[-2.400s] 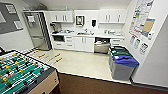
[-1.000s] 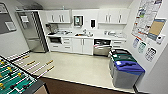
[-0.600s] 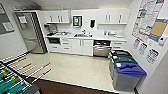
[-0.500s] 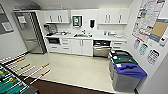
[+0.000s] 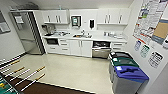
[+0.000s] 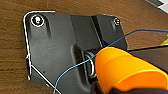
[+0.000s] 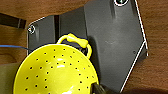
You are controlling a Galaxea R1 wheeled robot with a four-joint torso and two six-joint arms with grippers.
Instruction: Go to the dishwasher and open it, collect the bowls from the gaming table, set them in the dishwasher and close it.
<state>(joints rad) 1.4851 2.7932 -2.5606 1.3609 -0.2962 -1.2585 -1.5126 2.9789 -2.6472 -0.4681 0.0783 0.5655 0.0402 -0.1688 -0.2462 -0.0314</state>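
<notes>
The dishwasher [image 5: 101, 52] sits under the counter at the far wall, right of the white cabinet doors; it has a stainless front and a dark strip along its top. In the right wrist view a lime-yellow perforated bowl [image 7: 55, 72] with a loop handle hangs above the robot's dark plate. My right gripper [image 7: 99, 88] is shut on its rim, where a dark finger shows. In the left wrist view a rounded orange object [image 6: 125, 70] sits close to the camera, and a thin blue wire [image 6: 75, 67] runs behind it. The gaming table is partly in view at the lower left.
Three bins, the nearest one [image 5: 128, 78] blue-lidded, line the right wall beside the dishwasher. A steel fridge [image 5: 25, 33] stands at the back left. Foosball table rods [image 5: 30, 76] jut in at the lower left. Pale floor [image 5: 72, 70] stretches ahead to the counter [image 5: 82, 37].
The camera has driven forward and turned. The kitchen counter and dishwasher are nearer and more central, and the foosball table has slid to the lower-left corner.
</notes>
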